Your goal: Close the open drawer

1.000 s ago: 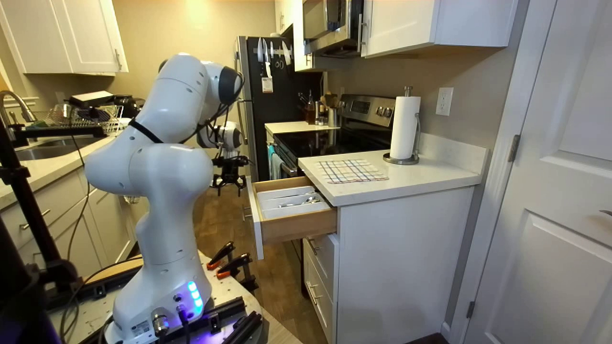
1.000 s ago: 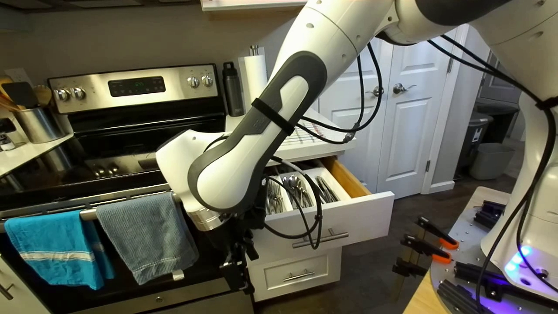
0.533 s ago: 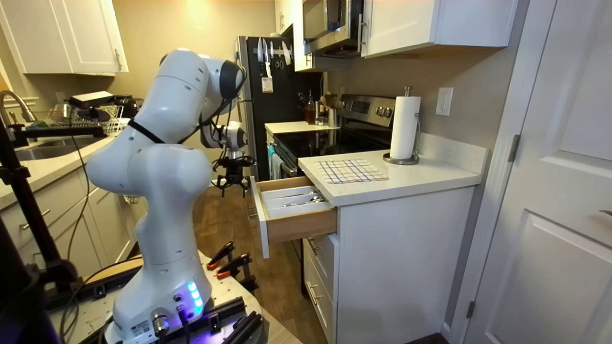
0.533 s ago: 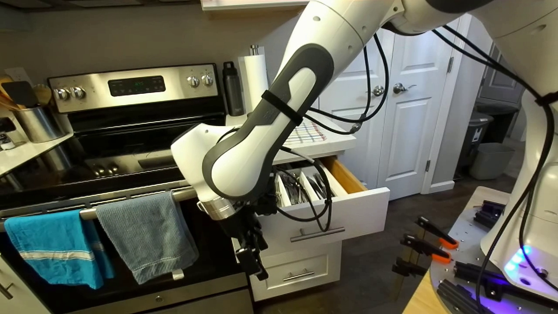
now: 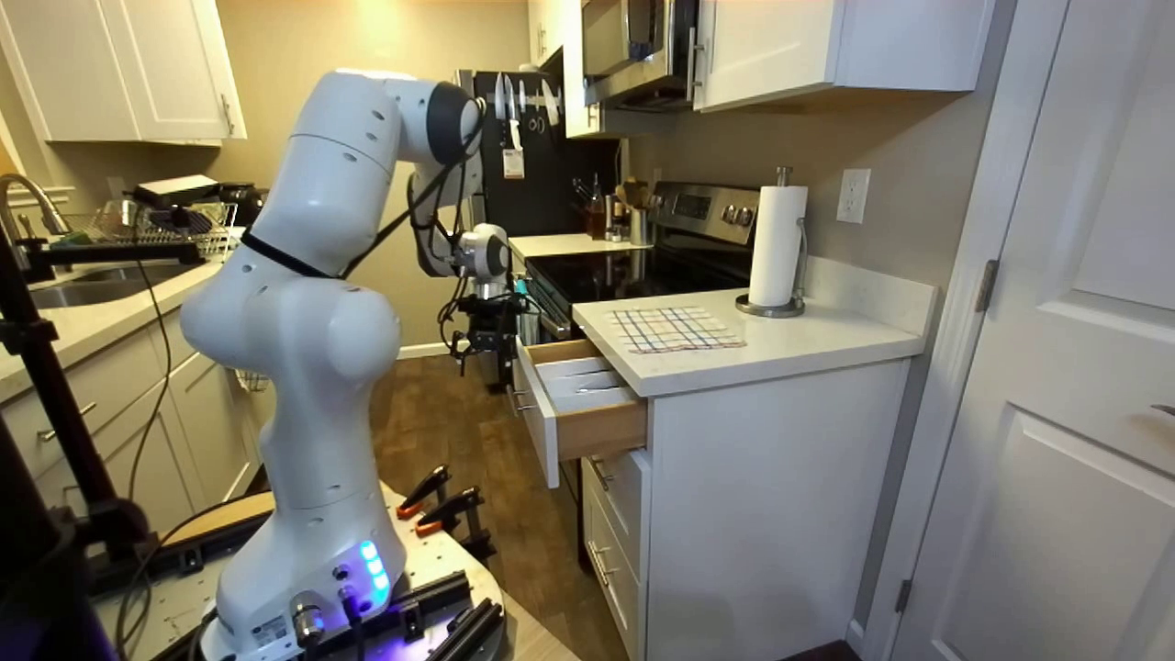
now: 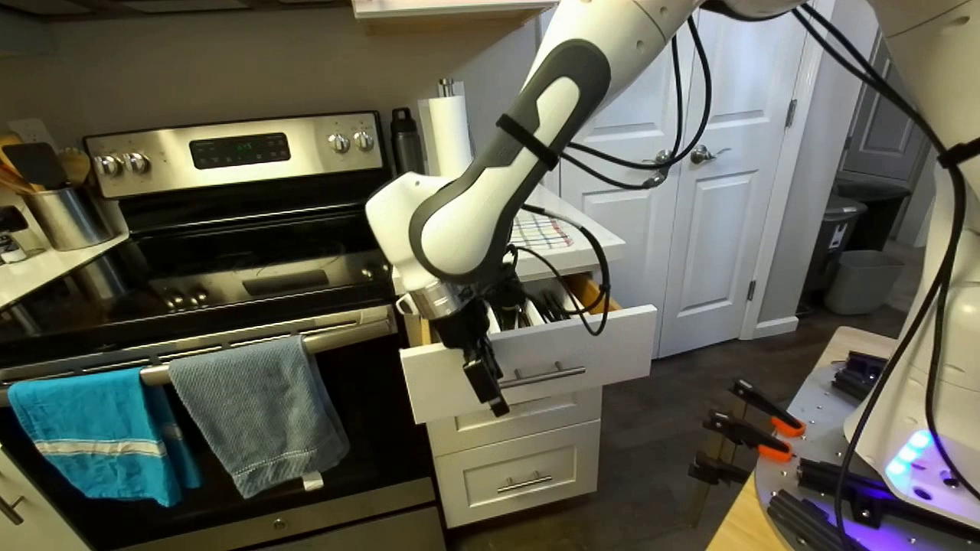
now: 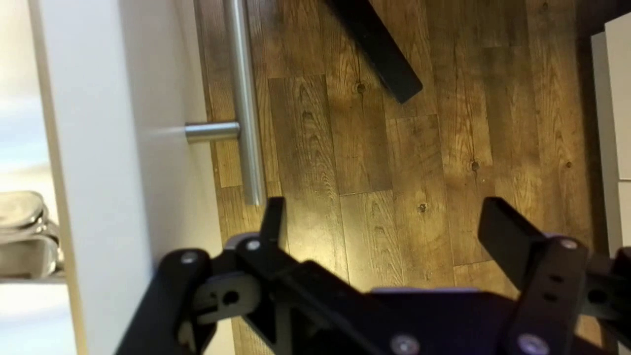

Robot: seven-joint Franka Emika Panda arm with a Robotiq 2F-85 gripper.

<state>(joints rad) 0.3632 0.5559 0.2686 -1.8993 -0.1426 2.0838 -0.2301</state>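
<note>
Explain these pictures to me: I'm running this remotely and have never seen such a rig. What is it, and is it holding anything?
The machine is one white robot arm ending in a black two-fingered gripper. Two pictures come from cameras outside the robot; the third comes from a camera on its wrist, looking down at the floor.

The drawer you are to close is pulled out, with metal utensils inside. In the wrist view its white front stands beside the gripper, with a bar handle on it. On the counter, a checked cloth lies flat and a paper towel roll stands upright.

The gripper is open and holds nothing; I cannot tell whether it touches the drawer.
</note>
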